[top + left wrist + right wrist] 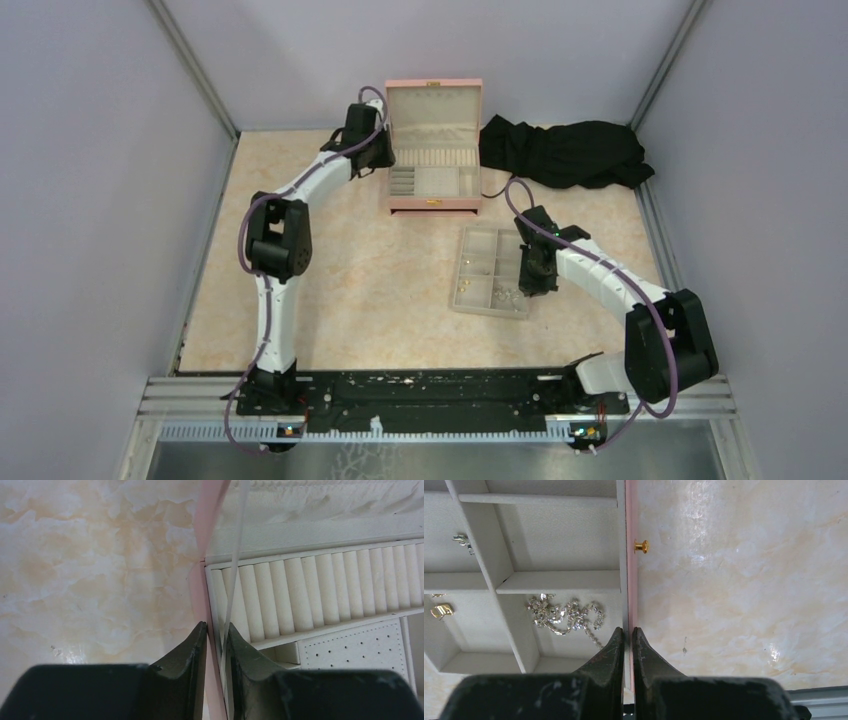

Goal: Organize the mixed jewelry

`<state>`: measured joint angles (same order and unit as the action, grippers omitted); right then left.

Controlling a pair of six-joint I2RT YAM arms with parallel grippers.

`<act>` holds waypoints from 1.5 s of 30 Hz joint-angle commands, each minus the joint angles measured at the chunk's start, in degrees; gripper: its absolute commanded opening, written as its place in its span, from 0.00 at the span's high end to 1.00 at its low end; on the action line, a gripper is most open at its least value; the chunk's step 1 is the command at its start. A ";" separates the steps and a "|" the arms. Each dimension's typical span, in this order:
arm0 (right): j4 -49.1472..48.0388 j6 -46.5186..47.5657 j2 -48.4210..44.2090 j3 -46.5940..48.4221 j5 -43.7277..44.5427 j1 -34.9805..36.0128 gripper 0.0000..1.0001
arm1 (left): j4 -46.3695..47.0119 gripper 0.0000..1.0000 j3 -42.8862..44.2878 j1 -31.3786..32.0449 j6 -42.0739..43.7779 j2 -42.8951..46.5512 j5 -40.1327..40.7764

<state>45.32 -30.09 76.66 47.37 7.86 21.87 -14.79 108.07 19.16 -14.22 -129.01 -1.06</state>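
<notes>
Jewelry (503, 293) is found in the tray (559, 581). A sparkly chain (566, 616) lies in the near right compartment, a small gold piece (441, 611) one compartment over, and a pale piece (461, 539) further back.

Handling, as judged: all pieces are near weightless, hard and slick. The chain is limp, so it is expected to bunch, trail and snag on a divider. It is best pinched from above, at the thick of the clump. The gold and pale pieces are hardly wider than a fingertip. A straight-down pinch against the lined floor is suggested, or they may be flicked away.

The right fingers (616, 642) are closed on the tray's right wall, near a gold knob (640, 545). The left fingers (200, 635) are set narrow astride the left wall of the pink box (205, 530), with both faces apparently touched. Ring rolls (300, 595) are seen just inside.

Room: open bench (380, 290) is available between box and tray and to the left of both. Compartments are judged tight for finger entry, and dividers should be cleared on the way out. A black cloth (565, 152) sits right of the box, near the right arm. Both arms are hemmed by the cell walls (100, 200).
</notes>
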 commanded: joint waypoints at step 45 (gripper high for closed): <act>2.42 -13.57 -11.66 -0.71 6.82 -0.77 1.00 | -21.43 0.83 -40.35 18.86 -62.11 32.20 14.50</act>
<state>47.22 -42.52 68.47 46.11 13.04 21.47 -29.47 64.25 35.27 -71.44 -92.66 23.33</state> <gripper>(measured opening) 0.026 0.092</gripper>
